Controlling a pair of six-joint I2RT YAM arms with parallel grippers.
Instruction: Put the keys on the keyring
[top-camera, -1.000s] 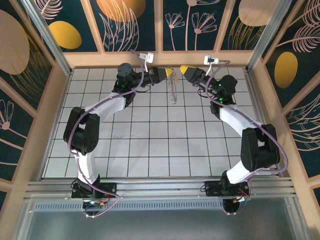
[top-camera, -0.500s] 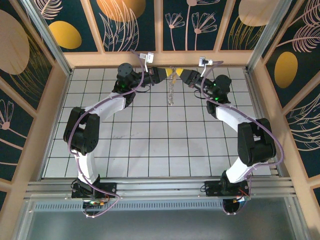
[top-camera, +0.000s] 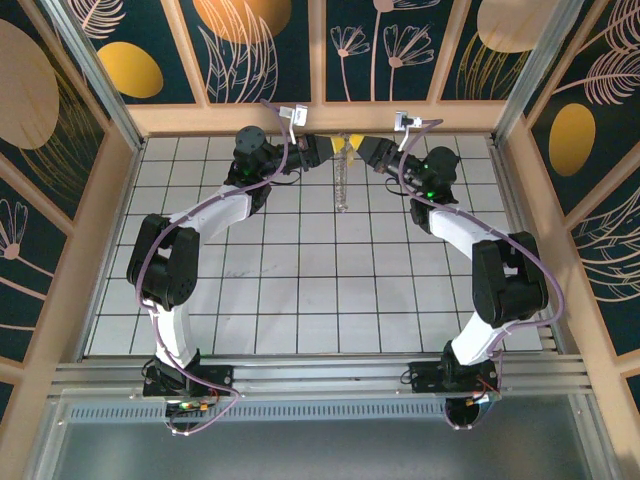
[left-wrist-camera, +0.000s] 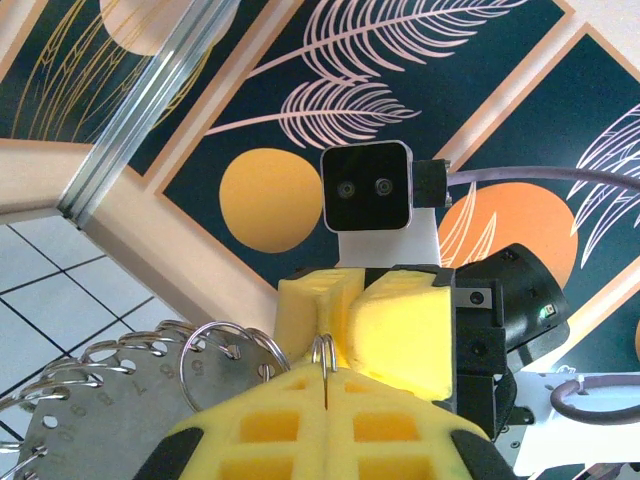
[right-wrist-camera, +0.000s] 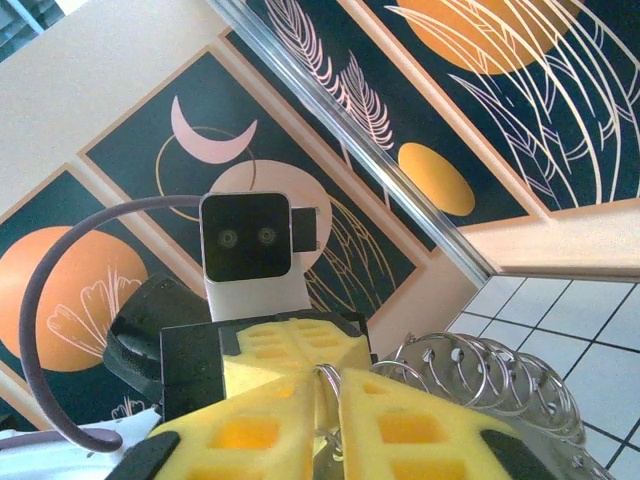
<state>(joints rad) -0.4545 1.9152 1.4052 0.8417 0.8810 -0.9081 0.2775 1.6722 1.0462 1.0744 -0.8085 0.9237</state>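
Observation:
The keyring (top-camera: 343, 180) hangs long and narrow above the far middle of the tiled table (top-camera: 300, 290), a silvery chain of wire loops. My left gripper (top-camera: 337, 148) is shut on its top from the left. In the left wrist view a thin double wire loop (left-wrist-camera: 328, 352) sticks out of the closed yellow fingers (left-wrist-camera: 260, 425), with more loops and a flat metal plate (left-wrist-camera: 120, 420) to the left. My right gripper (top-camera: 362, 148) meets it from the right. In the right wrist view its fingers (right-wrist-camera: 420, 430) are still slightly open around the same loop (right-wrist-camera: 327, 378). The keys are hidden.
The wooden back wall (top-camera: 320, 117) with dark painted panels stands just behind both grippers. An aluminium post (left-wrist-camera: 150, 110) rises at the corner. Both arms arch over the far half of the table, bases at the near rail (top-camera: 320, 375).
My right gripper has moved left up to the left gripper and partly closed around the keyring's top. The hanging keyring has swung slightly left. The left gripper has stayed put.

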